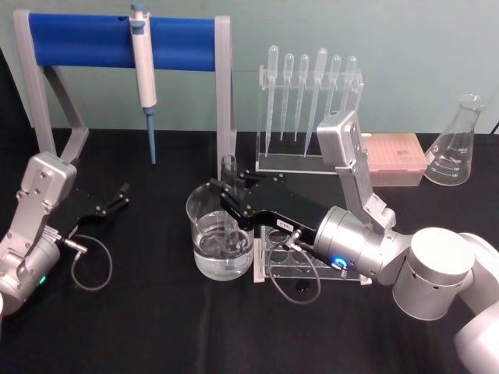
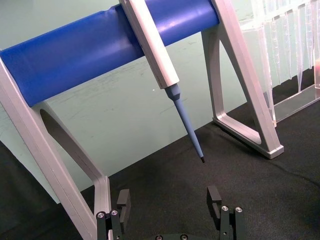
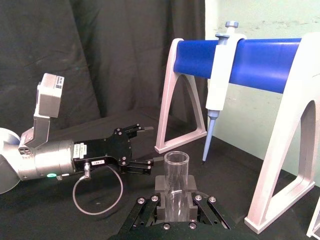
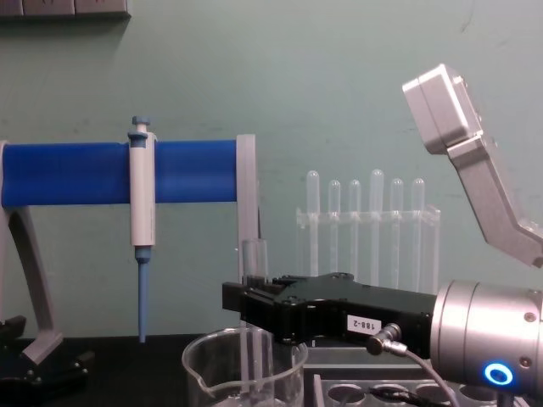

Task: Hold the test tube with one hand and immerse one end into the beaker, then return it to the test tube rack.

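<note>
The right claw (image 1: 228, 185) pinches the test tube (image 1: 229, 165) upright, its lower end inside the beaker (image 1: 204, 209). The left claw (image 1: 118, 197) is spread and idle, well off to the left.

Open cloth is left along the table's (image 1: 156, 327) front edge and between the left gripper (image 1: 120, 195) and the beaker (image 1: 221, 234). The rear edge is blocked by the stand (image 1: 93, 35) with its hanging pipettor (image 1: 143, 66), the pipette rack (image 1: 308, 117), a box (image 1: 394, 160) and a flask (image 1: 456, 148). The tube rack (image 1: 273, 251) beside the beaker is overhung by the right gripper (image 1: 228, 185), clamped on the tube (image 1: 229, 165) standing in the beaker.
</note>
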Motion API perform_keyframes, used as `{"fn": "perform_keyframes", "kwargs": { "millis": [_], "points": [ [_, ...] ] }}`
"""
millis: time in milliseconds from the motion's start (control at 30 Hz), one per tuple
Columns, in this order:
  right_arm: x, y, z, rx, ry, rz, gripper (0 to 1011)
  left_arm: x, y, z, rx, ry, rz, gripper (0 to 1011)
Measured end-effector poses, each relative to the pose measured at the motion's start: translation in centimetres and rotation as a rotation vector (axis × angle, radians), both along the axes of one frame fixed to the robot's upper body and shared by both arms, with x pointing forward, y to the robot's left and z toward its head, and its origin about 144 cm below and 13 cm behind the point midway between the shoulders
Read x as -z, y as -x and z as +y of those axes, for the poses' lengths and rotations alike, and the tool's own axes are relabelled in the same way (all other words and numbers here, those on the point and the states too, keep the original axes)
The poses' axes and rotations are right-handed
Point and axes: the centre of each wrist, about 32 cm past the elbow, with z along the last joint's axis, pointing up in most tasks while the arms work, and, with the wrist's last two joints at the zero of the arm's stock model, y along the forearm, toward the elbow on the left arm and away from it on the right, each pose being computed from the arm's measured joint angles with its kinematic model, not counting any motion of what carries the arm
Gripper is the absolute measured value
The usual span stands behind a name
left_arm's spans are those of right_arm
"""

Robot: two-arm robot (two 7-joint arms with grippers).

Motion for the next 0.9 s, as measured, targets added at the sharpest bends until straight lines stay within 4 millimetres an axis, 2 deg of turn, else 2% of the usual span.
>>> {"fn": "perform_keyframes", "kwargs": {
  "millis": [900],
  "points": [
    [0.00,0.00,0.00,0.000,0.000,0.000,225,0.00,0.00,0.00,0.000,0.000,0.000,1000]
  ]
}}
